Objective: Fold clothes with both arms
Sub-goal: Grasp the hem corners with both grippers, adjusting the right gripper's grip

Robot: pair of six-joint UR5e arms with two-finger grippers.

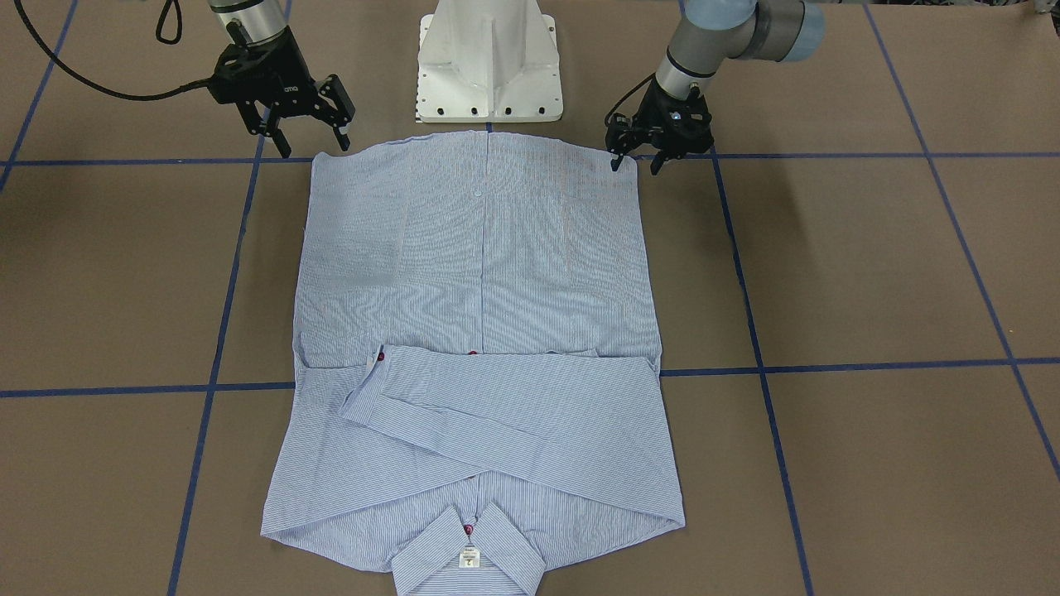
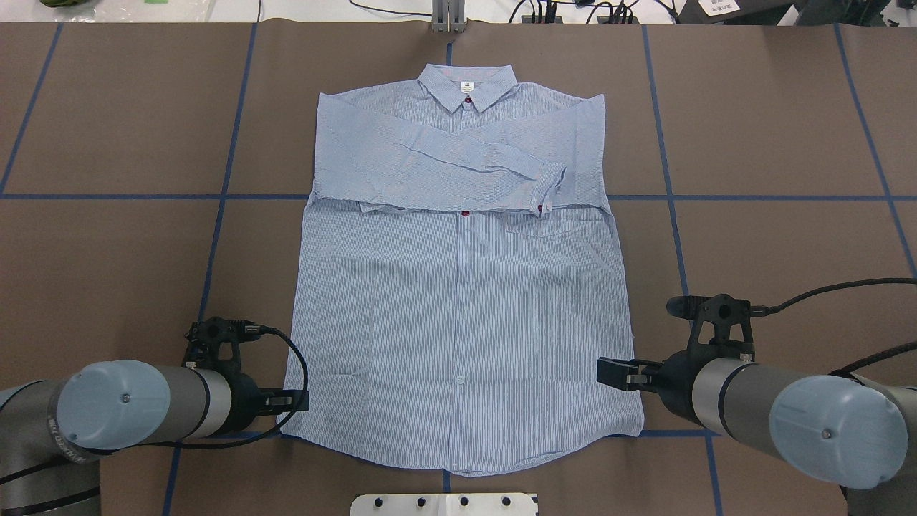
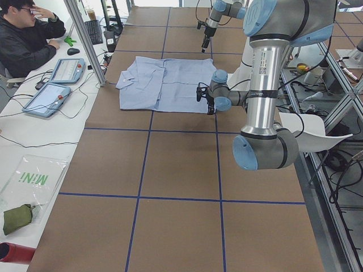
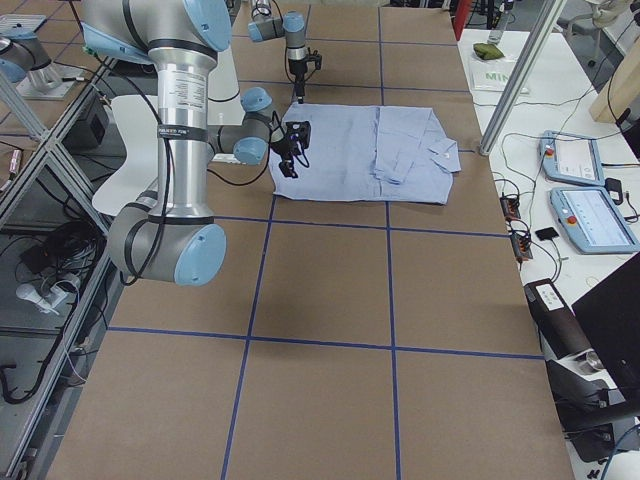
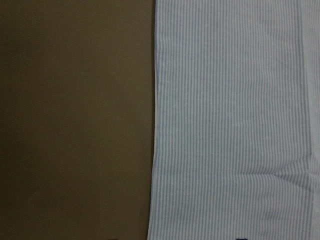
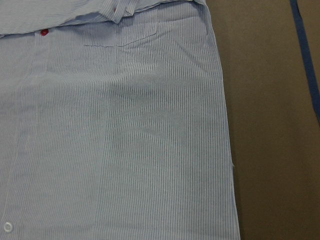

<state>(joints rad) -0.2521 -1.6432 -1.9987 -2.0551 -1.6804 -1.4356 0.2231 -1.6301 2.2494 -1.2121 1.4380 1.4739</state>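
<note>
The striped shirt [image 1: 480, 273] lies flat and face up on the brown table, both sleeves folded across the chest, collar [image 2: 467, 86] at the far side from the robot. My left gripper [image 1: 636, 163] is open just above the hem's corner, one finger over the cloth. Beside the other hem corner my right gripper [image 1: 311, 142] hangs open, holding nothing. From overhead the left gripper [image 2: 289, 401] and the right gripper [image 2: 615, 373] flank the shirt [image 2: 458, 287] near its hem. The wrist views show the shirt [image 5: 235, 120] [image 6: 110, 140] and the table, with no fingers in sight.
The white pedestal base [image 1: 489, 66] stands just behind the hem. Blue tape lines [image 1: 828, 366] grid the brown table. A seated person [image 3: 28, 39] and tablets [image 3: 48, 96] are on a side desk past the collar end. Cables [image 2: 824, 290] trail from the wrists.
</note>
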